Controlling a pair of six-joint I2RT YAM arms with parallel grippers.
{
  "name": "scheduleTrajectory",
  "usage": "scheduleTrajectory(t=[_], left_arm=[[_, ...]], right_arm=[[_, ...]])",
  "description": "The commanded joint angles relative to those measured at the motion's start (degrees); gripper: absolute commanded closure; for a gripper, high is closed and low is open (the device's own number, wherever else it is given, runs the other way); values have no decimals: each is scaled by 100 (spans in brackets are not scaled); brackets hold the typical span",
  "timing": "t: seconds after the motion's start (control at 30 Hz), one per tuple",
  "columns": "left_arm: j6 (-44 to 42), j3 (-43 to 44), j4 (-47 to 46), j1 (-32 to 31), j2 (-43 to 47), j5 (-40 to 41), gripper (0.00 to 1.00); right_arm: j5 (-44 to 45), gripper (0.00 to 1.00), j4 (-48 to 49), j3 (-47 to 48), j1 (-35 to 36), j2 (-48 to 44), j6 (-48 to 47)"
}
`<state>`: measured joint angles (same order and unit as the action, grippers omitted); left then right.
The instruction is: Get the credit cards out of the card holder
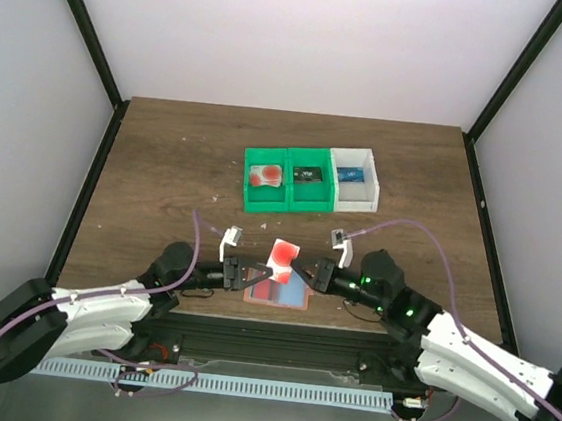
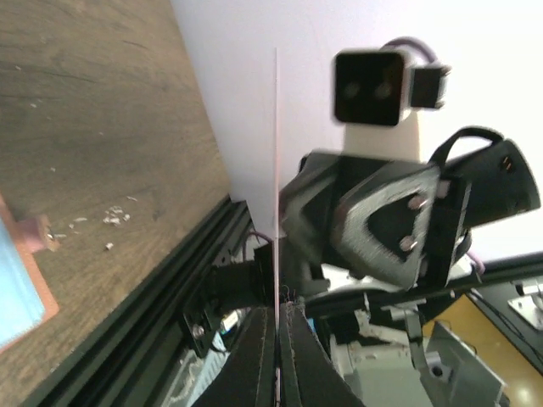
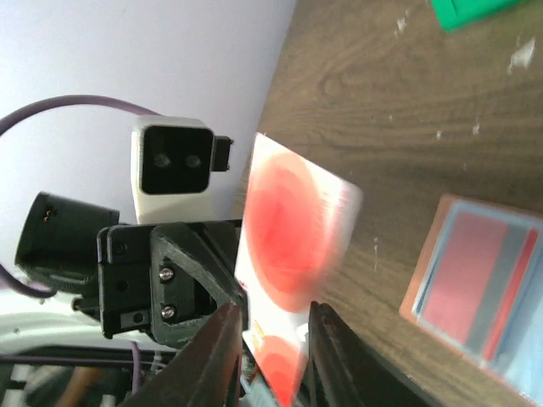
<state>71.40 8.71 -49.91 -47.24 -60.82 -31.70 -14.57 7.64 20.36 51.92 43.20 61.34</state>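
- Nearest the rig, the left hand point(image 2: 277, 356) was clenched on the credit card point(image 2: 277, 170), which showed edge-on as a thin pale line between its dark fingers
- Facing it, the right hand point(image 3: 276, 360) had its fingers slightly parted on either side of the card's lower end, and it looked released rather than gripping
- The credit card was raised off the surface between the two hands, and appeared thin, stiff and glossy, whitish-pink with a red-orange round blot
- This was judged to be a pass from hand to hand. To do it well, the right hand should back straight off along the card's plane so that neither finger drags it, while the left holds a firm pinch, as so slick and thin a card could twist or slip
- Beneath the hands, the card holder point(image 1: 277, 293) lay open and flat on the dark wood-grain surface point(image 1: 166, 158), a salmon rim around blue-grey pockets, with red showing in one pocket, likely a further card
- Farthest off stood the green bins point(image 1: 264, 205) and a white bin point(image 1: 356, 204), rigid, square-walled plastic, and the left green bin held a second card point(image 1: 265, 176) bearing the same red blot
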Motion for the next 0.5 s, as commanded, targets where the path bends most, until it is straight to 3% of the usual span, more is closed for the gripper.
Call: scheduleTrajectory(t=[0.0,0.27,0.47], left_arm=[[-775,205,786,2,499,-666,100],[-2126,1009,3413,4,1582,-1520,100],[-2215,1177,3773,3,1919,-2103,100]], right_arm=[[174,73,-1935,1036,-18,-652,-1395],[99,70,-4513,2520,-20,-991,-2271],[-645,64,-4973,2965,-12,-940,-2617]])
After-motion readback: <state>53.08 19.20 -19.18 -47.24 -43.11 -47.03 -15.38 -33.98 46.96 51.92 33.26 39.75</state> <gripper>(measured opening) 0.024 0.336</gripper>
